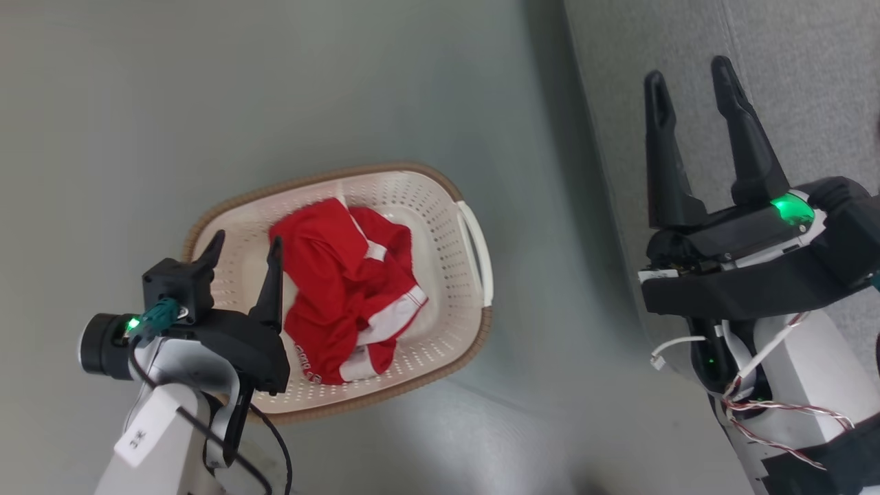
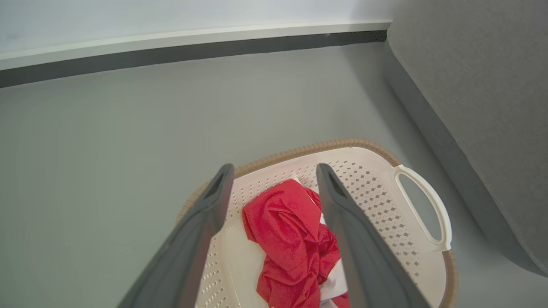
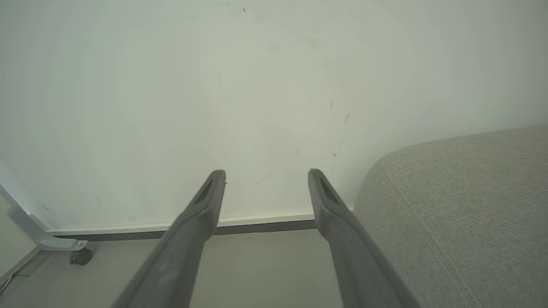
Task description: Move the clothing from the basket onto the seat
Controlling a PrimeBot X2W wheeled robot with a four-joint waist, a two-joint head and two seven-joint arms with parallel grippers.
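Head view: 1 basket [image 1: 440, 206] on the floor [image 1: 206, 103], cream with a brown rim, 1 white handle [image 1: 476, 249] facing the seat [image 1: 790, 69]. Clothing [image 1: 344, 295] is inside the basket, a single red heap with white bands; can't split it into a garment count. Small white lettering [image 1: 307, 362] runs along the near hem, too small to read. Left end effector [image 1: 247, 240] is over the basket's left half, fingers apart, nothing held; its right finger overlaps the heap's edge, contact can't be judged. White tag [image 1: 144, 427] on the left forearm carries a dark mark, maybe a "3" plus one character, not readable for sure. Right end effector [image 1: 689, 70] is over the seat's edge, well apart from the basket, fingers apart, empty. 2 green lights lit, one per wrist. Red-and-white wires [image 1: 770, 412] loop off the right forearm.

Left wrist view: 2 fingers [image 2: 205, 222] spread wide, red heap showing between them on the basket floor. Handle on the right, seat beyond it, dark baseboard [image 2: 171, 51] along the top.

Right wrist view: 2 fingers spread, nothing between them. Wall [image 3: 257, 85] ahead, baseboard below it, seat on the right with 1 seam [image 3: 428, 231]. 1 caster [image 3: 80, 256] under a white frame leg at lower left.
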